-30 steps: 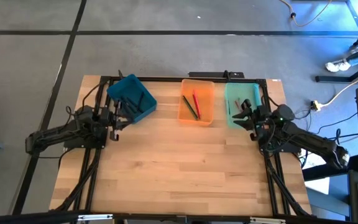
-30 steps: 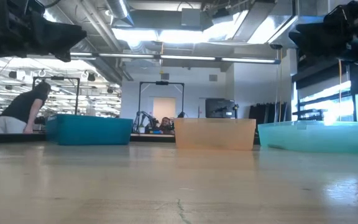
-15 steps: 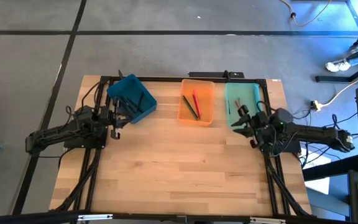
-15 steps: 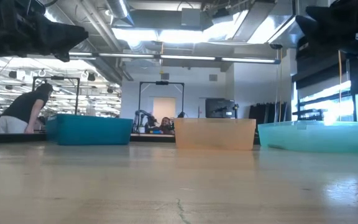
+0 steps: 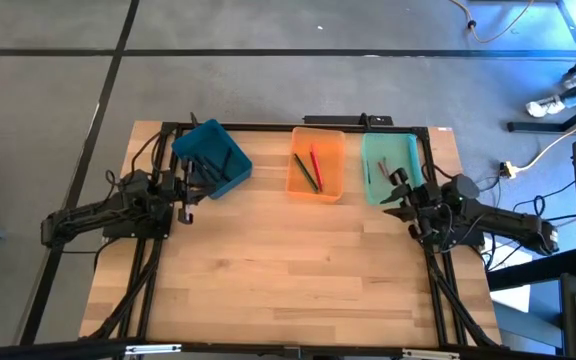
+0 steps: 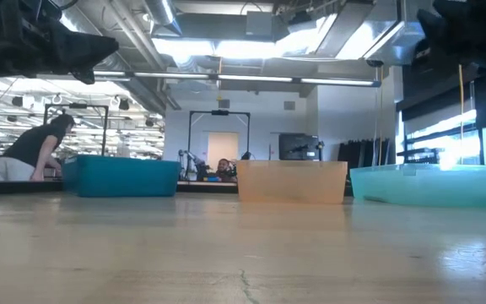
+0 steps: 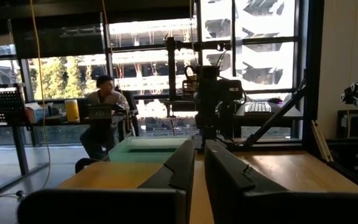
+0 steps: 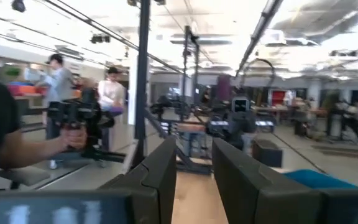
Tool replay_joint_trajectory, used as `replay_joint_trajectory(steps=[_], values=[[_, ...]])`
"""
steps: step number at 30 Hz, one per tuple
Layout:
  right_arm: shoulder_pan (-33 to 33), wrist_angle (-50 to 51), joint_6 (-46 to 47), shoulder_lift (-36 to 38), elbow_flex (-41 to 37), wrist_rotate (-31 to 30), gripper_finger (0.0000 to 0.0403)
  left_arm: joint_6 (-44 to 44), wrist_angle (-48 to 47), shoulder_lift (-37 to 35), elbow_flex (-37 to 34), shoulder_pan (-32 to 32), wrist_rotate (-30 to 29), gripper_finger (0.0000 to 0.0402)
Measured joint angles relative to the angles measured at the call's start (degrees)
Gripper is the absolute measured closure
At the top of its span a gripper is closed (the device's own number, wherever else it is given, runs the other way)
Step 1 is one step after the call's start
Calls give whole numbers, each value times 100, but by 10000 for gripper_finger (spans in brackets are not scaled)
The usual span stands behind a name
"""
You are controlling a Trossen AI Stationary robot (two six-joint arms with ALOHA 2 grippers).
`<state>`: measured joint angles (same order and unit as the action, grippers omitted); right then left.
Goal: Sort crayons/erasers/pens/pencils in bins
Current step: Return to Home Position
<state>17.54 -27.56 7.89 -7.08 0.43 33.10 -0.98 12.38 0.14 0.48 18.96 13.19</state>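
From above, the sticks (image 5: 310,167), red and dark, are lying in the translucent orange bin (image 5: 334,172) at the far middle. I'm guessing they're light, stiff, smooth little rods that'd roll, so pinching one mid-length is looking best, while the left gripper (image 5: 183,190) is hanging by the teal bin (image 5: 208,148) far left and the right gripper (image 5: 393,186) is at the near end of the mint bin (image 5: 393,150) far right. At table level all three bins are showing as shallow smooth plastic trays along the far side of the wood-grain table (image 6: 243,253), their walls hiding what's inside. On the wrist cams, the left fingers are sitting nearly closed with just a sliver between them, and the right ones are sitting a bit apart, both empty.
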Motion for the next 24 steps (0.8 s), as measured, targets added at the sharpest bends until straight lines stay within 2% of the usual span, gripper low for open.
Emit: replay_joint_trajectory(steps=[7, 11, 14, 18, 21, 24], values=[[-673, -430, 85, -205, -2, -63, 295, -32, 48, 0, -1, -2, 116, 395], [-939, -446, 594, -213, -2, -308, 295, -107, -42, 0, 41, -2, 8, 400], [-961, -376, 960, -213, -2, -151, 295, -189, -159, -2, 164, -2, 5, 400], [-959, -361, 960, -208, -2, 293, 295, -175, -280, -2, 172, -2, -60, 400], [-930, -157, 871, -116, -2, 414, 295, -187, -277, -2, 172, -2, -61, 401], [-882, 108, 523, 22, -2, 250, 295, -234, 66, -2, 20, -2, -59, 400]])
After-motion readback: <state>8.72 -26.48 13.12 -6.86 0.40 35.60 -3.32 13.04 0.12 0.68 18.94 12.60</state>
